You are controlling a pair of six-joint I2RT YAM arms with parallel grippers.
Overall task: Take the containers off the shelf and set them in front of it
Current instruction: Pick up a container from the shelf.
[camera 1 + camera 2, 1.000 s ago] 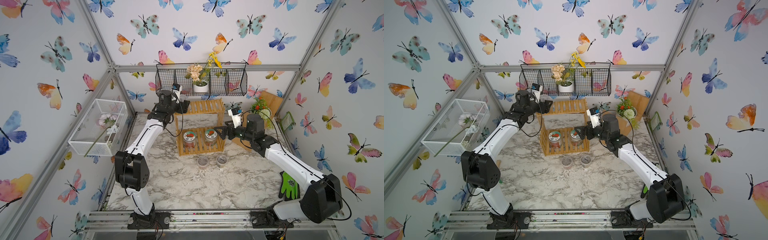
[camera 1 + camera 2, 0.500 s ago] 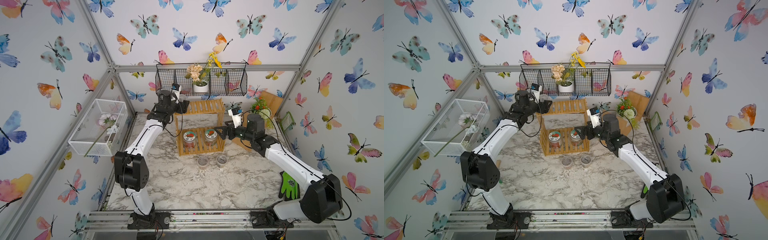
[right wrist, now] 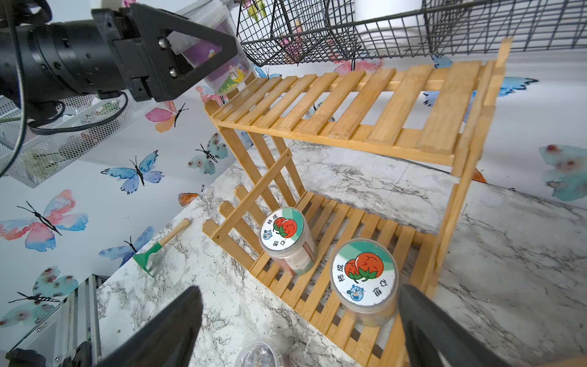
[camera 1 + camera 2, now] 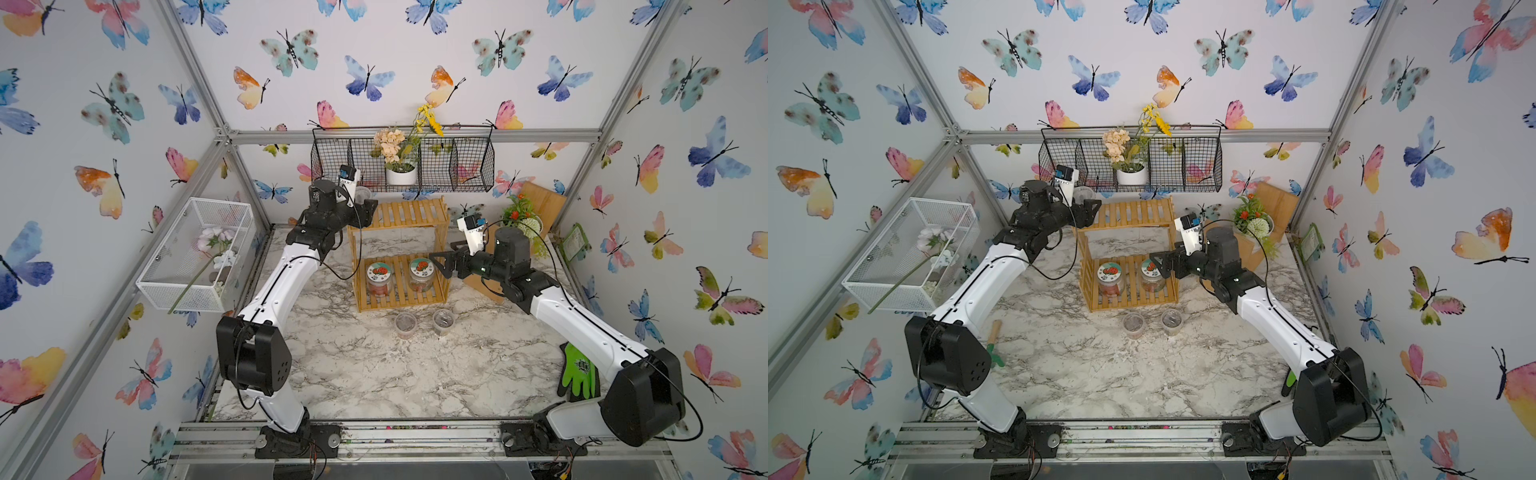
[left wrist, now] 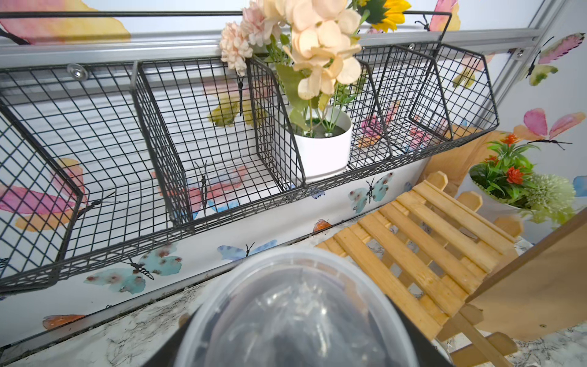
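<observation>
The bamboo shelf (image 4: 409,214) (image 4: 1133,212) (image 5: 422,241) (image 3: 349,105) stands at the back of the marble table. My left gripper (image 4: 365,203) (image 4: 1088,203) is shut on a clear cup with a purple label (image 3: 219,63) (image 5: 295,311) at the left end of the top tier. Two jars with white pictured lids (image 4: 379,276) (image 4: 420,272) (image 3: 284,235) (image 3: 363,276) stand on the lower tier. My right gripper (image 4: 438,262) (image 4: 1160,266) (image 3: 297,294) hangs open just right of the nearer jar. Two clear cups (image 4: 405,324) (image 4: 443,321) sit on the table before the shelf.
A black wire basket (image 4: 457,166) with a white flower pot (image 4: 401,174) hangs just above the shelf. A white mesh box (image 4: 195,253) juts from the left wall. A potted plant (image 4: 519,216), a wooden box (image 4: 544,203), a green glove (image 4: 579,372) and a small rake (image 4: 994,340) lie around.
My left gripper has crept slightly up and to the left with the cup. The right arm has stayed still.
</observation>
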